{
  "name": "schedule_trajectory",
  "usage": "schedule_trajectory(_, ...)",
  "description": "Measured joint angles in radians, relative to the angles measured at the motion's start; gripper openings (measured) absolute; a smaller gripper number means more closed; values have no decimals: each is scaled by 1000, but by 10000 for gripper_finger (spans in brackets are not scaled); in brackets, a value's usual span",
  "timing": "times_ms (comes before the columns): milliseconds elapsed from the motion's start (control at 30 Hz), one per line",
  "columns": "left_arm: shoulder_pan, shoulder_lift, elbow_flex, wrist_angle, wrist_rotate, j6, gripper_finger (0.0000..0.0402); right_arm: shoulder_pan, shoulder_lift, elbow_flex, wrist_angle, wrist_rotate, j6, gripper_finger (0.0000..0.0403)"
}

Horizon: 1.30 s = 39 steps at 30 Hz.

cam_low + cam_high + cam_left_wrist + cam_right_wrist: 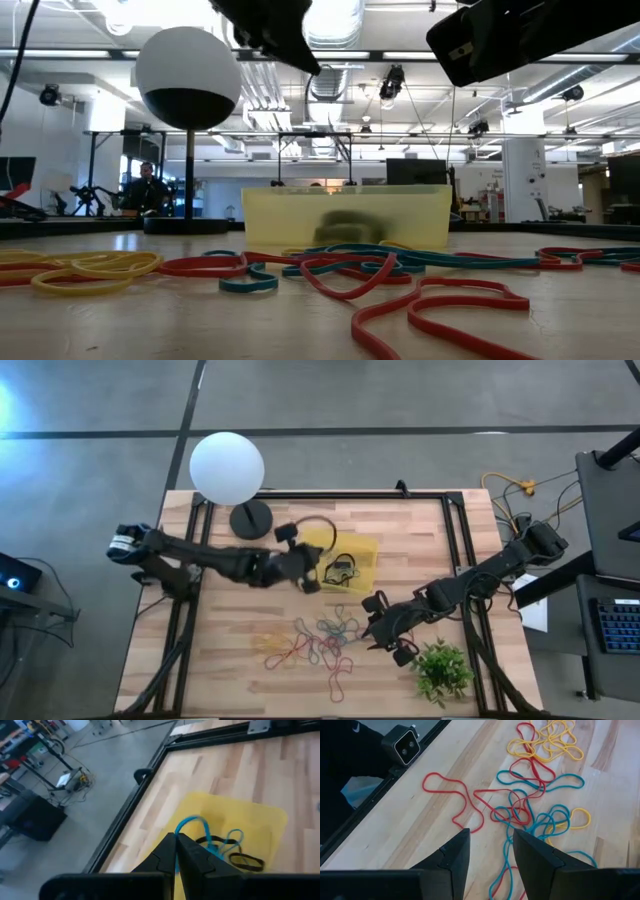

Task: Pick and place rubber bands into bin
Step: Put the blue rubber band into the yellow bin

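Note:
My left gripper (175, 836) is over the near-left part of the translucent yellow bin (260, 820), shut on a blue rubber band. The bin (362, 550) lies flat on the table's far middle, with a black band (245, 860) and another blue band (235, 837) inside. The remaining rubber bands (315, 645) lie loose in a tangle of red, blue, yellow and orange on the near middle of the table. My right gripper (490, 834) is open, hovering over the right side of that tangle (530, 810), touching nothing. My left gripper pinches a blue rubber band between its two shut fingers; a loop of the band (192, 822) sticks out past the fingertips. The fingers slant down over the bin from the table's left. The band is lifted clear of the table.
A white globe lamp (227, 468) stands at the far left, close behind the left arm. A small green plant (442, 670) sits near the right gripper (375, 622) at the near right. Black rails (460, 550) run along the table's sides and far edge.

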<state>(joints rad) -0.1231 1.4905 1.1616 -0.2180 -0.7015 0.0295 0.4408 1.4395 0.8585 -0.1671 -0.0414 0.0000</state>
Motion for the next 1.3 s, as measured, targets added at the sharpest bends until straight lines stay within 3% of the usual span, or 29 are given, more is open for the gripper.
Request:
schedule_trajectory(200, 100, 20, -5, 2, 138, 3, 0, 0, 0, 0, -1, 0, -4, 137)
schedule_trajectory(533, 129, 114, -5, 58, 152, 3, 4, 0, 0, -1, -14, 0, -7, 137)
schedule_trajectory(867, 127, 137, -5, 45, 173, 3, 94, 0, 0, -1, -16, 1, -4, 137)
schedule_trajectory(1000, 98, 94, 4, -84, 257, -34, 114, 0, 0, -1, -57, 35, 49, 137)
schedule_trajectory(1133, 35, 36, -6, -206, 258, -116, 116, -1, 1, -6, -125, 109, 101, 137)
schedule_trajectory(1300, -98, 0, -28, -232, 206, -187, 116, 0, 3, -13, -52, 125, 75, 137)
